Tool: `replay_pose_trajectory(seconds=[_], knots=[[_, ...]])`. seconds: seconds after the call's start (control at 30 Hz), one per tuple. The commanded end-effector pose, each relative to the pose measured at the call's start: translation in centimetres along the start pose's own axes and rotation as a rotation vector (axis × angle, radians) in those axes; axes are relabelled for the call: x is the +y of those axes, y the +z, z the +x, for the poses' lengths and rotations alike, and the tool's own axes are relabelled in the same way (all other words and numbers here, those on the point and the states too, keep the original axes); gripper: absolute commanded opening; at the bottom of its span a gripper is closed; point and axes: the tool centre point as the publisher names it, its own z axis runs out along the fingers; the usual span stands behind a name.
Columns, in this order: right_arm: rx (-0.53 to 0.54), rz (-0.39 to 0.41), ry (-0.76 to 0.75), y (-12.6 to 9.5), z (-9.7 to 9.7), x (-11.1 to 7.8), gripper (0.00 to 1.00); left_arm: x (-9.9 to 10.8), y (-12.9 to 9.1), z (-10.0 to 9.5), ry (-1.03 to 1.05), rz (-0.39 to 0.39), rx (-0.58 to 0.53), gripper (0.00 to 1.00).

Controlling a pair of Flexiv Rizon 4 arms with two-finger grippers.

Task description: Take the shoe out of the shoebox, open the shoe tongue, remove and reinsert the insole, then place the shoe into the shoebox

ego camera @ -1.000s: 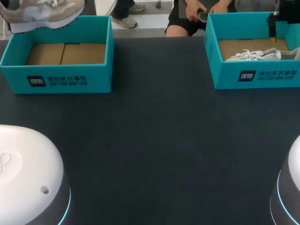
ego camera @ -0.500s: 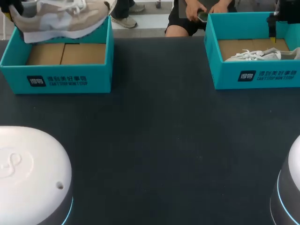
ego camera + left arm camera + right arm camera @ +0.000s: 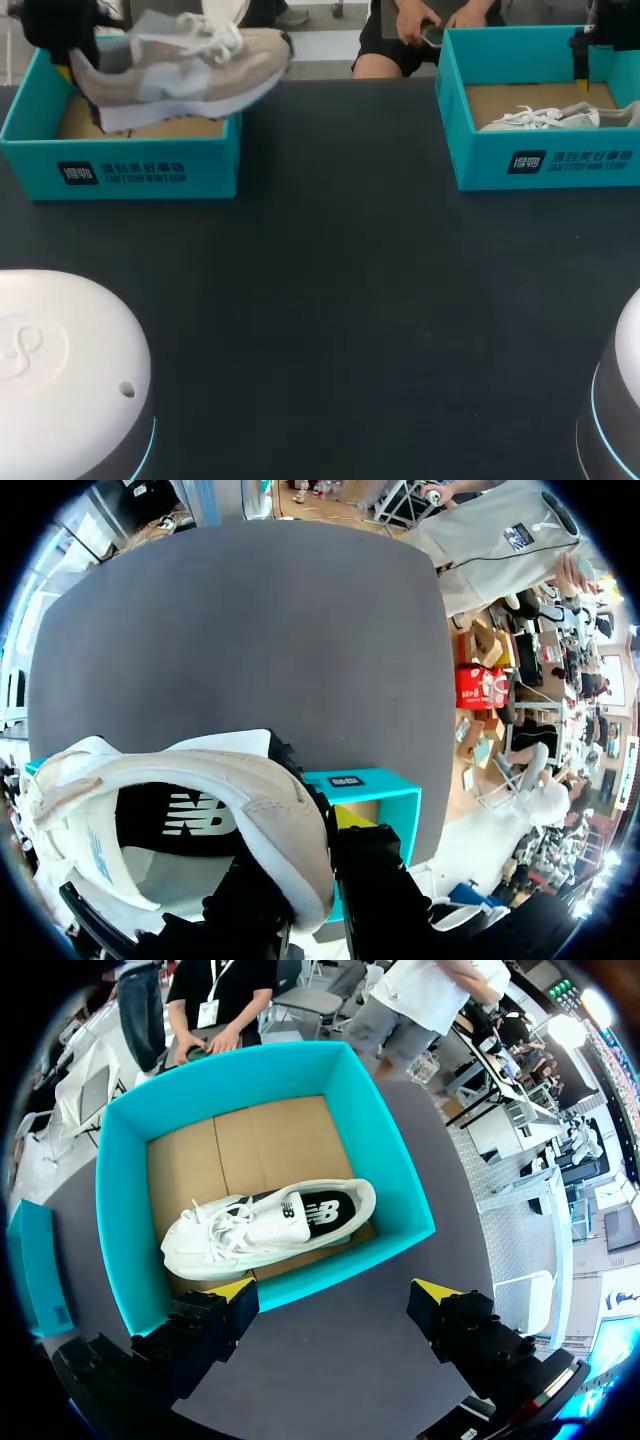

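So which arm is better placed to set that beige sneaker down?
Left, probably: the left gripper holds the beige sneaker by its heel above the left shoebox. The right gripper hangs open over the white sneaker.

Two boxes sit along the table's (image 3: 340, 300) far edge, well apart: the left box (image 3: 120, 172) at the far-left corner and the right box (image 3: 545, 165) at the far right, with table between them. Above the left box hangs a shoe (image 3: 190, 65), heel to the left, toe poking out past the box's right wall and over the table. The left gripper (image 3: 312, 880) has it by the heel, one finger inside the collar and one outside. A second shoe (image 3: 265, 1222) lies in the right box, on its floor, toward the near wall. The right gripper (image 3: 335, 1295) hangs above that box, fingers spread, touching nothing. The left base (image 3: 60, 380) and right base (image 3: 615, 400) stand at the table's near corners.
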Motion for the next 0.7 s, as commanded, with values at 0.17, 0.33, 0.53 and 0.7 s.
replay_pose_trajectory(seconds=[0.17, 0.33, 0.53, 0.7], knots=[[0.002, -0.001, -0.001, 0.0, -0.1, -0.1, 1.0, -4.7, 0.4, -6.1, 0.064, -0.005, 0.024, 0.0], [0.002, -0.001, -0.001, 0.0, -0.1, -0.1, 1.0, -6.5, 1.1, -9.5, 0.1, 0.016, 0.046, 0.0], [0.002, -0.001, -0.001, 0.0, -0.1, -0.1, 1.0, -9.3, 1.3, -13.0, 0.155, 0.032, 0.061, 0.0], [0.002, -0.001, -0.001, 0.0, -0.1, -0.1, 1.0, -11.4, 1.5, -15.2, 0.19, 0.022, 0.07, 0.0]])
